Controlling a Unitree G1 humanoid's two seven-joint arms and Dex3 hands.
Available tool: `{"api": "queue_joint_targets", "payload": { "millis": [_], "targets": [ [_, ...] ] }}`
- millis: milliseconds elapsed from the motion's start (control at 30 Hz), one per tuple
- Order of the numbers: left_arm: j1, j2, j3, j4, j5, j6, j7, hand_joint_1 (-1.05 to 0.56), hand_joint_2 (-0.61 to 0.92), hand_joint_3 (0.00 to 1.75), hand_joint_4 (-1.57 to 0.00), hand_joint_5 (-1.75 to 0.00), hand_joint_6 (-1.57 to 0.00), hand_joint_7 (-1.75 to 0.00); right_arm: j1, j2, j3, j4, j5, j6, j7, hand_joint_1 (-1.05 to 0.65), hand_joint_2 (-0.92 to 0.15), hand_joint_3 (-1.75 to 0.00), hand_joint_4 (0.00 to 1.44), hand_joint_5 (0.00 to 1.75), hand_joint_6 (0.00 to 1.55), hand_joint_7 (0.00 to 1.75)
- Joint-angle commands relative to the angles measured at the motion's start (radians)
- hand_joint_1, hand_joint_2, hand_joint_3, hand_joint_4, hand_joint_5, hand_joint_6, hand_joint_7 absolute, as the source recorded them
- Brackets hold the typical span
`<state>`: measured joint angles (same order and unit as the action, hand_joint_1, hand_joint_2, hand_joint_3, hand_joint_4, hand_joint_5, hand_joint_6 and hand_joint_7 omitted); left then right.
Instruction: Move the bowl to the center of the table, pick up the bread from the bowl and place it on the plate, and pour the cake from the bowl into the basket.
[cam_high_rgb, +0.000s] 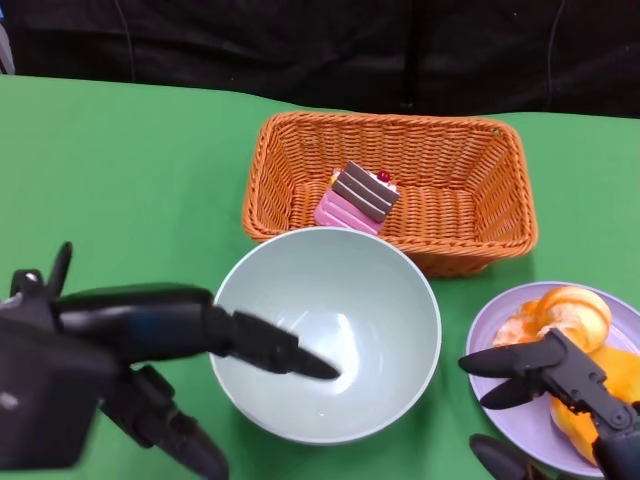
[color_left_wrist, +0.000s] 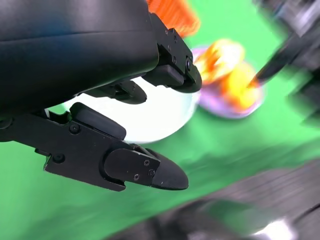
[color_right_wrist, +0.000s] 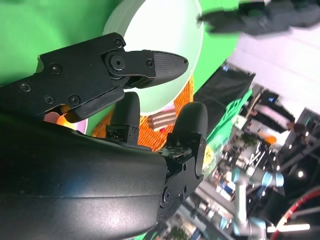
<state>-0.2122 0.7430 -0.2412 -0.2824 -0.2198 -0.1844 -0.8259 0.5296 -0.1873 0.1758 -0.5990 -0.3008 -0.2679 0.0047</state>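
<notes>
The pale green bowl (cam_high_rgb: 352, 292) stands empty in the middle of the table, just in front of the orange wicker basket (cam_high_rgb: 400, 124). The layered pink cake slice (cam_high_rgb: 358, 197) lies inside the basket. Orange bread pieces (cam_high_rgb: 570, 310) lie on the purple plate (cam_high_rgb: 518, 420) at the right. My left hand (cam_high_rgb: 150, 338) hovers at the bowl's left side, fingers spread, one finger reaching over the rim; it holds nothing. My right hand (cam_high_rgb: 562, 385) is over the plate's near part with fingers apart and empty. The left wrist view is blurred; it shows the bowl (color_left_wrist: 150, 116) beyond my spread fingers.
Green cloth covers the table, bare at the left and far left. A black backdrop runs along the far edge. The basket's front wall nearly touches the bowl's far rim. The right wrist view shows the bowl (color_right_wrist: 165, 40) and my left hand (color_right_wrist: 260, 20) beyond it.
</notes>
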Motion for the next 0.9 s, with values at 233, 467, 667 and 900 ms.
{"api": "queue_joint_targets", "payload": {
  "millis": [233,467,667,900],
  "targets": [
    [0.266,-0.361,0.124,-0.119,-0.104,0.224,0.406,-0.20,0.74,0.68,-0.68,-1.29,-0.76,-0.66,-0.042,0.002,0.069,-0.049,0.011,-0.005,0.063,-0.39,-0.89,-0.38,0.28,1.38,0.26,1.14],
    [0.391,-0.510,0.108,-0.255,-0.048,0.379,0.602,-0.07,0.50,1.29,-0.69,-1.68,-0.66,-1.31,-0.028,0.070,0.107,-0.047,-0.012,0.034,0.003,-0.25,-0.64,-0.79,0.41,1.32,0.36,1.12],
    [0.466,-0.578,0.080,-0.271,0.006,0.358,0.650,-0.04,0.50,1.33,-0.81,-1.74,-0.77,-1.44,0.007,0.141,0.147,-0.051,0.009,0.069,-0.057,-0.07,-0.40,-1.21,0.53,1.38,0.44,1.15],
    [0.535,-0.638,0.078,-0.154,0.017,0.152,0.599,-0.05,0.39,1.51,-0.87,-1.75,-0.78,-1.65,0.017,0.174,0.152,-0.017,0.056,0.028,-0.100,0.03,-0.36,-1.39,0.65,1.51,0.64,1.22]
  ]
}}
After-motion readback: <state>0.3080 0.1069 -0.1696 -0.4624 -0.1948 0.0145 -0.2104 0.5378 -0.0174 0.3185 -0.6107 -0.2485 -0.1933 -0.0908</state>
